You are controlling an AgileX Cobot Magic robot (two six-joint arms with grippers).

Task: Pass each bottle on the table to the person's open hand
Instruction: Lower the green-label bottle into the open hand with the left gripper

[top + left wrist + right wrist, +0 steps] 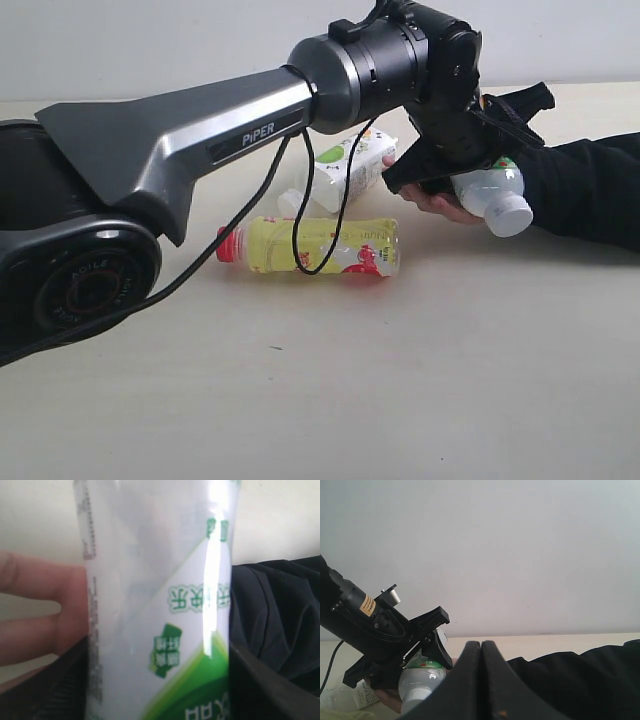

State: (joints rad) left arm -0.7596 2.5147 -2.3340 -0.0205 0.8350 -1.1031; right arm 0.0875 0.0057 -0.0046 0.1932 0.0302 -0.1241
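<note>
My left gripper (475,150) is shut on the clear bottle with the green-white label and white cap (497,195), held cap-down just above the person's open hand (432,201). In the left wrist view the label (165,630) fills the space between both black fingers (260,685), and the person's fingers (35,605) lie right beside the bottle. The yellow bottle with a red cap (320,245) lies on its side on the table (400,380). Behind it lies the squarish white bottle with a green leaf (345,168). My right gripper (481,647) is shut and empty, looking at the held bottle (420,680).
The person's arm in a black sleeve (590,190) stretches in from the right along the table. My left arm (200,130) spans the view from the left, with its cable (300,240) hanging over the yellow bottle.
</note>
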